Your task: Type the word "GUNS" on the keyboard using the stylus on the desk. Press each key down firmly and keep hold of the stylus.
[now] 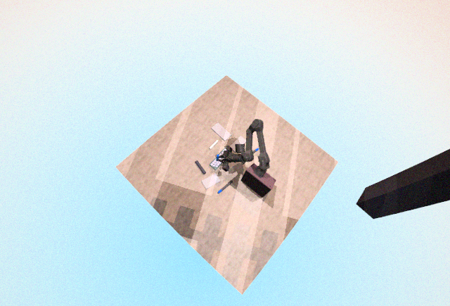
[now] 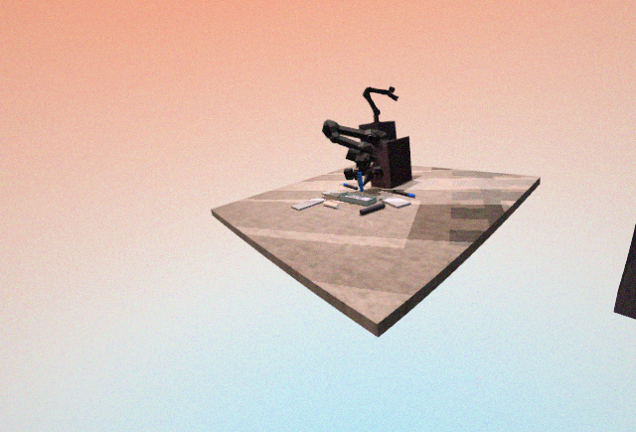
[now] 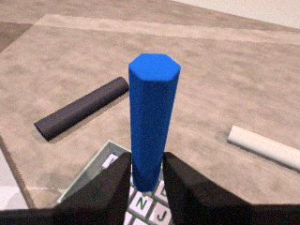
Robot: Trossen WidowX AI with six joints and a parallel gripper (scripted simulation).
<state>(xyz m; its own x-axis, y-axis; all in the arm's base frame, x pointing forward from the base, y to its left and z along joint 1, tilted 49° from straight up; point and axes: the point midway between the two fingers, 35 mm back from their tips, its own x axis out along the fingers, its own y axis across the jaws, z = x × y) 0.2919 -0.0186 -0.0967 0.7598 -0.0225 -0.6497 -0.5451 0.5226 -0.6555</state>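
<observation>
My gripper [image 1: 219, 157] [image 2: 361, 182] [image 3: 146, 158] is shut on the blue stylus [image 1: 217, 157] [image 2: 360, 177] [image 3: 152, 103]. The stylus is a six-sided rod, held nearly upright over the keyboard. The keyboard [image 1: 215, 164] [image 2: 354, 200] [image 3: 88, 176] is a small grey-green tray with white lettered keys. In the wrist view the stylus's lower end shows just behind the N key [image 3: 142, 202], with the J key [image 3: 161, 216] to the right of N. The fingers hide many other keys. I cannot tell whether the lower end touches a key.
A black cylinder [image 1: 200, 167] [image 2: 372, 209] [image 3: 83, 109] and a white cylinder [image 1: 213, 145] [image 2: 330, 205] [image 3: 267, 147] lie beyond the keyboard. Pale slabs [image 1: 221, 131] [image 1: 209, 181] [image 2: 307, 204] [image 2: 397, 203] lie on either side. A blue-tipped dark pen [image 1: 225, 187] [image 2: 404, 193] lies near the arm's base.
</observation>
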